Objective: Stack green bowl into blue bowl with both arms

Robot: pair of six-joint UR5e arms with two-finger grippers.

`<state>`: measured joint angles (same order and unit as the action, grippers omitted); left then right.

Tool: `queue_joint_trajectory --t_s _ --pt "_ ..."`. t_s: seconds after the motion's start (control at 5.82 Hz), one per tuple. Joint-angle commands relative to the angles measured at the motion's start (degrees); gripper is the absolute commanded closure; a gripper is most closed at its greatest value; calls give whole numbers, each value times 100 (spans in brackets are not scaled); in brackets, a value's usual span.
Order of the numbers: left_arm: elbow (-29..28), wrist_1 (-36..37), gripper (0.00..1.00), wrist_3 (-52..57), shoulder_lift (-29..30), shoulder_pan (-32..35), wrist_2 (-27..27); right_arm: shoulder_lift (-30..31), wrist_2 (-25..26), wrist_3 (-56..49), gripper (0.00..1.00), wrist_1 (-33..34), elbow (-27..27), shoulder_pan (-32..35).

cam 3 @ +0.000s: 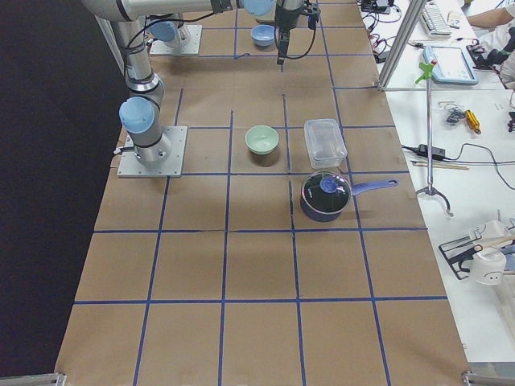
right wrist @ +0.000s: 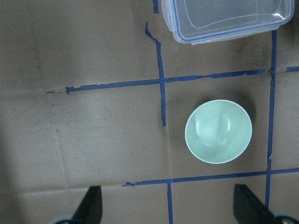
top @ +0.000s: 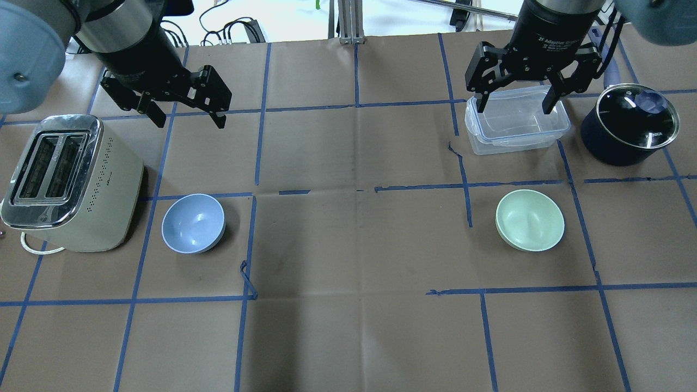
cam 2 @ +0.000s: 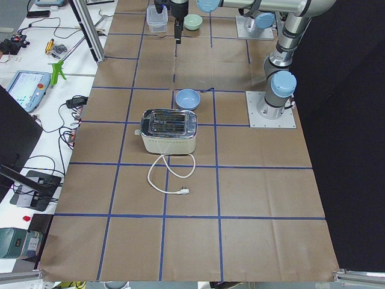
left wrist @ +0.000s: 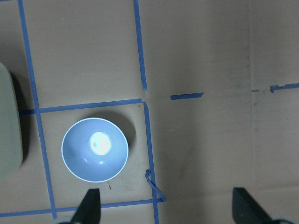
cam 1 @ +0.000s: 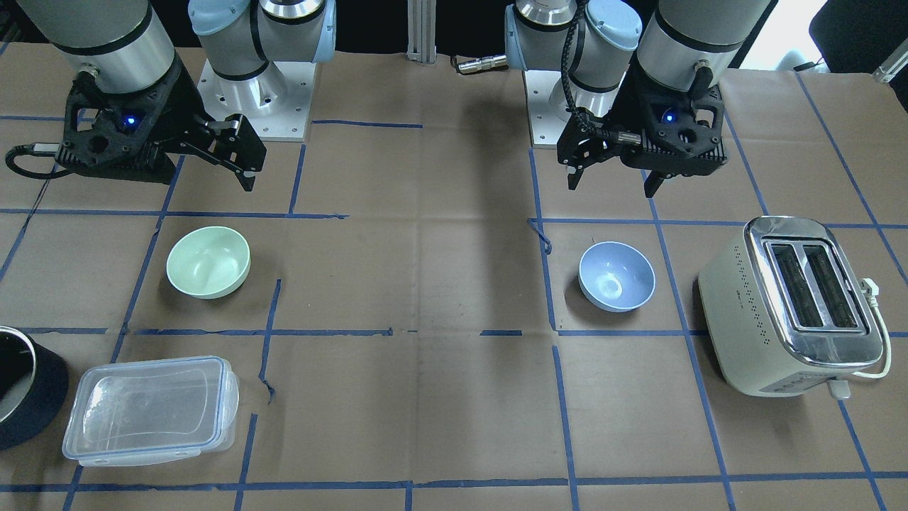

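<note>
My green bowl, pale mint and plain, sits upright and empty on my right. My blue bowl, periwinkle and about the same size, sits upright and empty well apart at its 9 o'clock in the overhead view. My left gripper hangs at the blue bowl's 12 o'clock, my right gripper at the green bowl's 12, both with jaws spread, touching neither.

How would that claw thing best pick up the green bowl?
By its rim, from straight above. The green bowl sits upright with its mouth up, so one finger can go inside the thin wall and one outside. The right gripper hangs open on that side.
</note>
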<state>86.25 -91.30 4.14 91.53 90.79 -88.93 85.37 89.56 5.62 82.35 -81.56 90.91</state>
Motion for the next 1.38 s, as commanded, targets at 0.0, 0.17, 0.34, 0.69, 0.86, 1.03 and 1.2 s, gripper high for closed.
queue_joint_trajectory --t_s 0.0,0.17,0.34,0.69,0.86,1.03,1.2 --pt "-12 -19 2 0 -4 0 -2 -3 0 0 0 0 0 6" --pt "-12 -28 2 0 -4 0 -2 -3 0 0 0 0 0 6" --pt "14 -46 2 0 -4 -9 -2 -3 9 -26 0 -9 0 -3" --pt "23 -89 2 -9 -56 -44 -2 110 9 -629 0 -44 -209 -535" --pt "41 -107 2 -9 -65 -62 -2 486 -17 -1059 0 147 -855 -992" --pt "49 -107 2 -1 -48 -210 -2 933 8 -1742 0 845 -1653 -1440" --pt "110 -99 2 0 -57 -255 -2 1199 17 -2210 0 1140 -2131 -1888"
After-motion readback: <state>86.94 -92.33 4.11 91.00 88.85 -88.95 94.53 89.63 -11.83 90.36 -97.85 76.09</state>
